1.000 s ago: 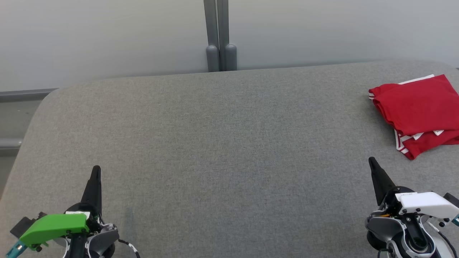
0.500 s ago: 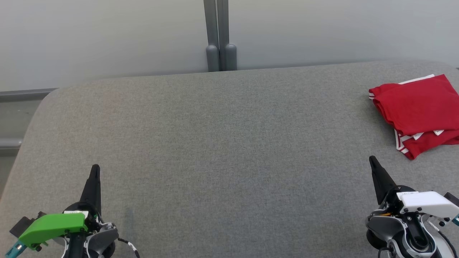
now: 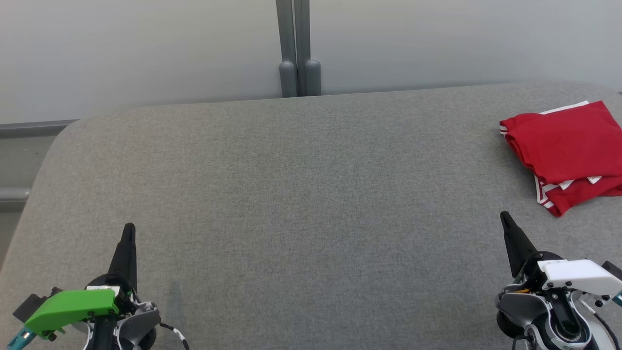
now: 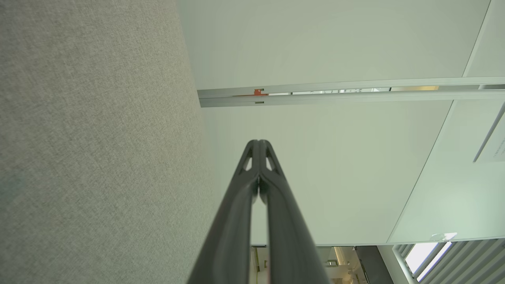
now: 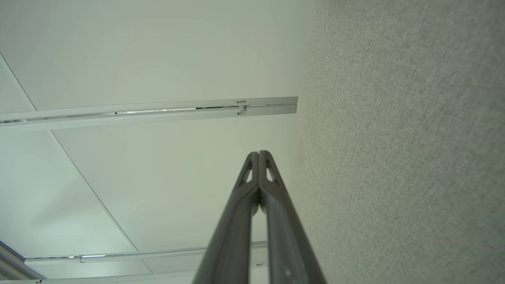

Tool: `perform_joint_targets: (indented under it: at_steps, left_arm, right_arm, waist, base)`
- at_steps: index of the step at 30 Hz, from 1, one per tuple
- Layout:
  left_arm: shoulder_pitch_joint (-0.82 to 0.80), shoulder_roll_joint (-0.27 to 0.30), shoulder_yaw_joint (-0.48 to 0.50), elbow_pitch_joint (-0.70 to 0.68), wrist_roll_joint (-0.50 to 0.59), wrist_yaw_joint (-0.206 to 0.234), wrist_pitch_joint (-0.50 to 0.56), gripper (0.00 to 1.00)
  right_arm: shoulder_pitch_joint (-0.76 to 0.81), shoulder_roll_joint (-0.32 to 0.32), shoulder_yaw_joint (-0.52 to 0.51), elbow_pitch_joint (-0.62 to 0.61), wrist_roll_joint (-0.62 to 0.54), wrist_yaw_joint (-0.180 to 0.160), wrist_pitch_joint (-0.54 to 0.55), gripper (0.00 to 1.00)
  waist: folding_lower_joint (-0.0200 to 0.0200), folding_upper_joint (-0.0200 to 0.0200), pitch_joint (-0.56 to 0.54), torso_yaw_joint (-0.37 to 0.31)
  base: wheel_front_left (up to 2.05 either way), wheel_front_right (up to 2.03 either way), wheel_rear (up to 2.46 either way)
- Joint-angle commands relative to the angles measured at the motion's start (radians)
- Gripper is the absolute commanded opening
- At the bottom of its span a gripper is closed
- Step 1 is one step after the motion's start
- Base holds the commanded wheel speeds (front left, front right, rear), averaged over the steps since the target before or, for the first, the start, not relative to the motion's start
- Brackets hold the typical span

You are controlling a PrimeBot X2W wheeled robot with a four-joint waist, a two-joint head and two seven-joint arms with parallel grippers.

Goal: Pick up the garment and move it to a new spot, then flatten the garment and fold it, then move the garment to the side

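Head view: the garment [image 3: 563,143] lay at the far right corner of the padded table [image 3: 291,194], running off the frame past the table's right edge. It was red cloth with white striped trim, folded into a rough rectangle of several layers, with a lower layer poking out on the near side. It looked soft and thin, so likely to slump if grabbed by one layer.

The left gripper [image 3: 129,229] sat by the near left corner and the right gripper [image 3: 504,217] by the near edge on the right. Both were pinched to a point with nothing in them, and both were clear of the garment, the right one closer. The table cover was a grey matte weave with rounded corners. Pale wall panels and a grey double post [image 3: 297,48] stood behind the far edge.

My read: fold done, garment set aside, arms parked, so the task was at or near its end. If a regrasp was needed, the right arm would have to open, reach to the far right and pinch all layers together.

Left wrist view: the dark tapered fingers [image 4: 236,221] met tip to tip. They were smooth, with small cutouts near the tips. The table weave ran beside them, and beyond it was a pale wall with a metal rail [image 4: 335,92].

Right wrist view: the same closed, empty fingers [image 5: 236,228], weave alongside.
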State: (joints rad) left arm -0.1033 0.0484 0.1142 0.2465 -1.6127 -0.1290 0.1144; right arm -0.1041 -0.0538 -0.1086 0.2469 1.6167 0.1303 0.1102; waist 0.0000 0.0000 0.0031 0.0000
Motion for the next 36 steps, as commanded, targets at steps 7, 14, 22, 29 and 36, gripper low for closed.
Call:
perform_joint_targets:
  at_steps: [7,14,22,29,36]
  left_arm:
    - [-0.011,0.003,0.003,-0.002,0.0,-0.005,0.003,0.0]
    - [-0.011,0.003,0.003,-0.002,0.0,-0.005,0.003,0.0]
    - [-0.011,0.003,0.003,-0.002,0.0,-0.005,0.003,0.0]
    - [-0.011,0.003,0.003,-0.002,0.0,-0.005,0.003,0.0]
    - [-0.011,0.003,0.003,-0.002,0.0,-0.005,0.003,0.0]
  right_arm:
    - [-0.007,-0.001,-0.003,-0.005,0.0,0.001,0.004,0.0]
    - [-0.007,-0.001,-0.004,-0.005,-0.001,0.001,0.003,0.0]
    - [-0.007,0.0,-0.004,-0.005,-0.002,0.001,0.004,0.0]
    - [-0.007,0.0,-0.005,-0.005,-0.002,0.001,0.004,0.0]
    - [-0.007,0.001,-0.005,-0.005,-0.003,0.001,0.004,0.0]
  waist:
    - [0.0,0.0,0.0,0.0]
    - [0.0,0.0,0.0,0.0]
    - [0.0,0.0,0.0,0.0]
    - [0.0,0.0,0.0,0.0]
    - [0.0,0.0,0.0,0.0]
  base:
    - [0.0,0.0,0.0]
    - [0.0,0.0,0.0]
    - [0.0,0.0,0.0]
    - [0.0,0.0,0.0]
    - [0.0,0.0,0.0]
